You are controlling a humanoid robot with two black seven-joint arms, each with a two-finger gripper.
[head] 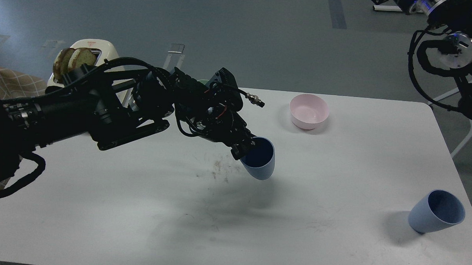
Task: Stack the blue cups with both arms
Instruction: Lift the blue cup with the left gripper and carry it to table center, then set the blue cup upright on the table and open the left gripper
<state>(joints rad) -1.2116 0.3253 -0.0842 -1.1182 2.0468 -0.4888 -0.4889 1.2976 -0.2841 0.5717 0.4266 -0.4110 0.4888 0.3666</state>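
White rectangular table (334, 238) is mostly bare between the two cups — plenty of room to travel right, just stay off the near right edge. Left black jointed arm's gripper (246, 147) is pinching the rim of a matte light-blue plastic tumbler (260, 161), held tilted above mid-table; right arm's gripper isn't in view. Second matching blue tumbler (437, 212) sits by the right edge — I'd level the held cup, then lower it straight in, clear of the pink round bowl (308, 110).

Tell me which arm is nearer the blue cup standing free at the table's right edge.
Right. The right arm hangs high beyond the free blue cup; the left claw is far across the table, gripping the other blue cup.
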